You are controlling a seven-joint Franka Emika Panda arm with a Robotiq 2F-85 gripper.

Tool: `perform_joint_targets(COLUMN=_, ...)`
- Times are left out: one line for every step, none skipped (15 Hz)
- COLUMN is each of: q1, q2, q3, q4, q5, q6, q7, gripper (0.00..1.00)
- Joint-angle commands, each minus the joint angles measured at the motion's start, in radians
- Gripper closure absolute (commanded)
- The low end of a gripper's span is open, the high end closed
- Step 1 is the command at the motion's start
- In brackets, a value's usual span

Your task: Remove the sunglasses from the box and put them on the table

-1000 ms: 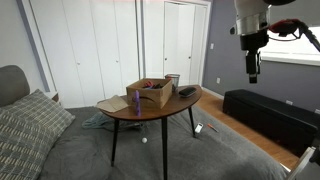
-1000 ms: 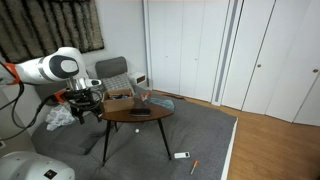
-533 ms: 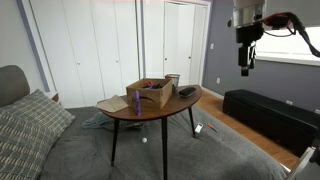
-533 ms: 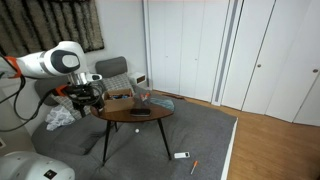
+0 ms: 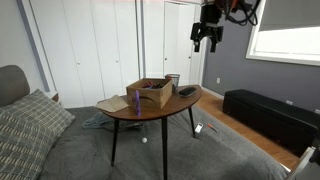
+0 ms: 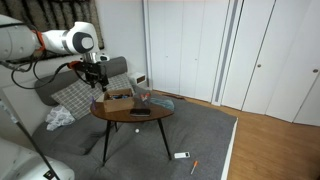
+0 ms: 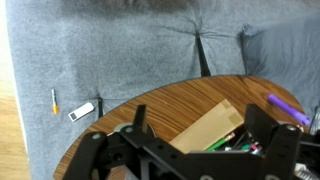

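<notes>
The tan box [image 5: 148,92] stands with raised flaps on the round wooden table [image 5: 160,112], and both show in an exterior view too: the box [image 6: 118,100] and the table [image 6: 150,118]. In the wrist view a box flap [image 7: 205,125] and coloured pens inside it show on the table [image 7: 150,100]. I cannot make out the sunglasses in the box. A dark object [image 5: 187,91] lies on the table beside the box. My gripper [image 5: 208,38] is open and empty, high above the table; it hangs well above the box [image 6: 99,78].
A long black bench [image 5: 265,112] stands past the table. A grey cushion [image 5: 25,130] is near the front. A purple marker [image 7: 283,105] lies on the table. A white item [image 7: 82,111] and an orange pen [image 7: 55,100] lie on the grey carpet.
The arm has swung from off to the table's side to above the table and box, and the gripper has risen. Nothing on the table has moved.
</notes>
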Motion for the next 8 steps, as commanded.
perform_joint_targets(q1=-0.025, q2=0.158, q3=0.022, q4=0.153, q5=0.027, q6=0.078, q7=0.177, gripper=0.0)
perform_joint_targets(q1=-0.025, q2=0.192, q3=0.027, q4=0.174, q5=0.017, q6=0.117, q7=0.232, gripper=0.0)
perform_joint_targets(q1=-0.024, q2=0.225, q3=0.034, q4=0.188, q5=0.0, q6=0.166, q7=0.292, gripper=0.0)
perform_joint_targets(q1=-0.021, q2=0.255, q3=0.038, q4=0.199, q5=-0.013, q6=0.21, q7=0.352, gripper=0.0)
perform_joint_targets(q1=-0.015, q2=0.287, q3=0.042, q4=0.207, q5=-0.033, q6=0.263, q7=0.414, gripper=0.0)
perform_joint_targets(q1=-0.009, q2=0.32, q3=0.044, q4=0.213, q5=-0.054, q6=0.317, q7=0.476, gripper=0.0)
perform_joint_targets(q1=-0.003, q2=0.352, q3=0.049, q4=0.216, q5=-0.102, q6=0.372, q7=0.527, gripper=0.0)
perform_joint_targets(q1=0.007, q2=0.385, q3=0.048, q4=0.225, q5=-0.149, q6=0.394, q7=0.541, gripper=0.0)
